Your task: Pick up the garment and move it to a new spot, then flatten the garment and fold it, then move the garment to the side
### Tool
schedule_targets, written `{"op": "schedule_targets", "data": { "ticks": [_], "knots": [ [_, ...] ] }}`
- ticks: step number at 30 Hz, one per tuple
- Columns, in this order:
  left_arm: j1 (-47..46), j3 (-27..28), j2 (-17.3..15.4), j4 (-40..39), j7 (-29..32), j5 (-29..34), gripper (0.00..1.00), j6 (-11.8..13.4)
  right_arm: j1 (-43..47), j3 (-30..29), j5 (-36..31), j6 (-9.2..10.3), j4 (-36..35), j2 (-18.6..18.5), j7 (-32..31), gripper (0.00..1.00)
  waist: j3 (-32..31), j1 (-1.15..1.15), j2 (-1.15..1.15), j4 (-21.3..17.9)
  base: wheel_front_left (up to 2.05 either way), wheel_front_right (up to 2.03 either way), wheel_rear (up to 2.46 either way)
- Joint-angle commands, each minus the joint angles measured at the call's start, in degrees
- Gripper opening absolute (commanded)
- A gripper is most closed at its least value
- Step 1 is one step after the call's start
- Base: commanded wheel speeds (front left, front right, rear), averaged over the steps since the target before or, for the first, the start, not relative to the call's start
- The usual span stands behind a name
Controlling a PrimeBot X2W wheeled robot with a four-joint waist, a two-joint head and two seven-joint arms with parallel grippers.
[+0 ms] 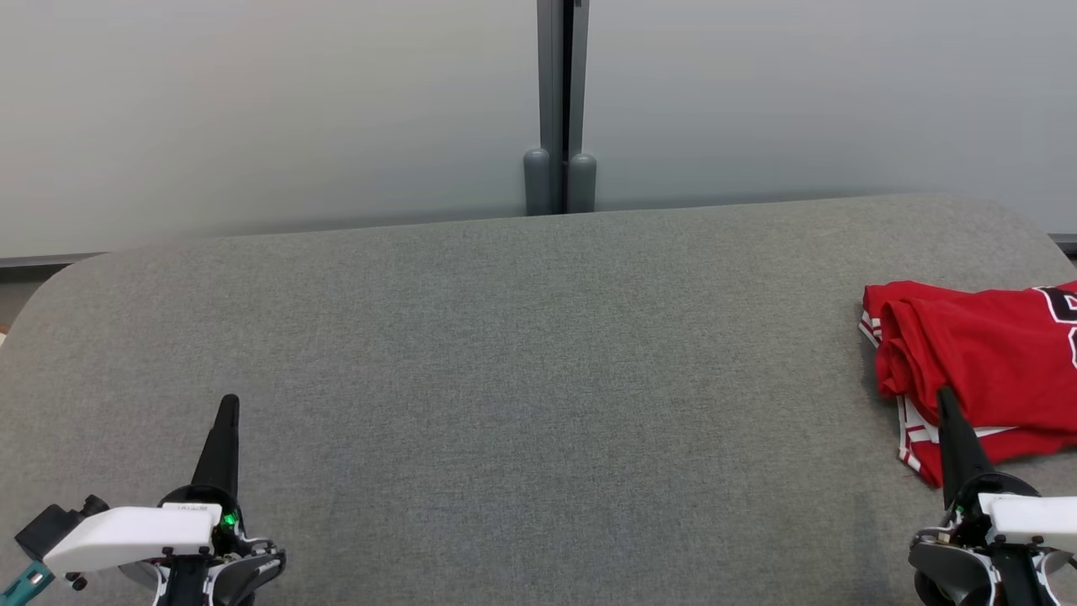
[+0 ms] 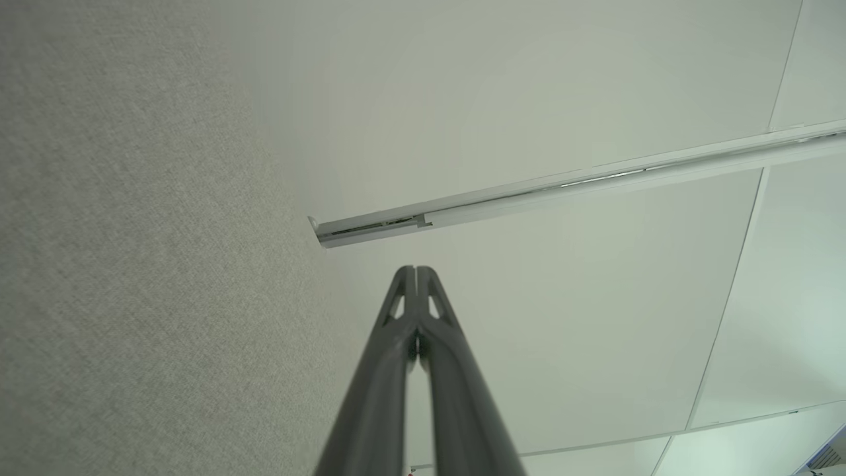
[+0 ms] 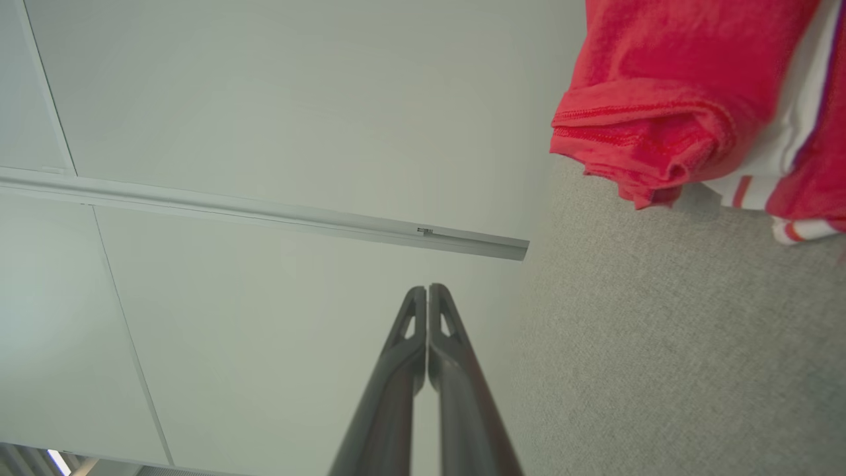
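At the far right of the grey fabric-covered worktop (image 1: 522,353) lies the red jersey-type garment with white striped trim (image 1: 984,353), folded into a thick, slightly rumpled stack. Its right side runs off the edge of the head view. Part of a dark-and-white printed figure shows on the top layer. Rolled red hems and white banded edging face the worktop's middle.

Left end effector (image 1: 228,408): low at the near left, two long dark fingers pressed together, nothing between them. It is well apart from the garment, and the bare grey cloth of the worktop lies around it.

Right end effector (image 1: 944,396): low at the near right, fingers likewise pressed together and holding nothing. From the head view its tip overlaps the garment's near left corner. The right wrist view shows the fingers clear of the cloth, with the folded stack off to one side of them.

Behind the worktop stand pale frosted wall panels (image 1: 252,109), divided by a grey vertical post (image 1: 559,101). Both wrist views show a slim metal rail (image 2: 562,182) crossing those panels beyond the fingertips.
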State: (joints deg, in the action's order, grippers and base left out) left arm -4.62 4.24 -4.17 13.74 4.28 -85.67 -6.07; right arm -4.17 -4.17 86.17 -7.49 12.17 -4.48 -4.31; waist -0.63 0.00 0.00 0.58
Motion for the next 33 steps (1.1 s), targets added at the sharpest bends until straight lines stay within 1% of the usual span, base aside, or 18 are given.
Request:
{"op": "schedule_targets", "data": {
  "ticks": [1, 20, 33],
  "knots": [
    [-1.3, 0.4, 0.0, -0.1, 0.2, -0.8, 0.00, -0.5, -0.9, -0.1, 0.8, -0.01, 0.1, -0.1, -0.4, 0.00, 0.0, 0.00, 0.00, 0.0, 0.00, 0.00, 0.00],
    [-2.3, 2.1, 0.9, 0.8, 2.1, -7.4, 0.00, -1.6, -2.8, -0.6, 8.1, 0.00, 2.3, 0.3, -1.0, 0.00, 0.7, 0.00, 0.00, -0.6, 0.00, 0.00, 0.00],
    [-2.3, 2.1, 0.9, 0.7, 2.1, -7.1, 0.00, -1.6, -2.6, -0.8, 7.6, 0.00, 2.3, 0.4, -1.0, 0.00, 0.7, 0.00, 0.00, -0.6, 0.00, 0.00, 0.00]
  ]
}}
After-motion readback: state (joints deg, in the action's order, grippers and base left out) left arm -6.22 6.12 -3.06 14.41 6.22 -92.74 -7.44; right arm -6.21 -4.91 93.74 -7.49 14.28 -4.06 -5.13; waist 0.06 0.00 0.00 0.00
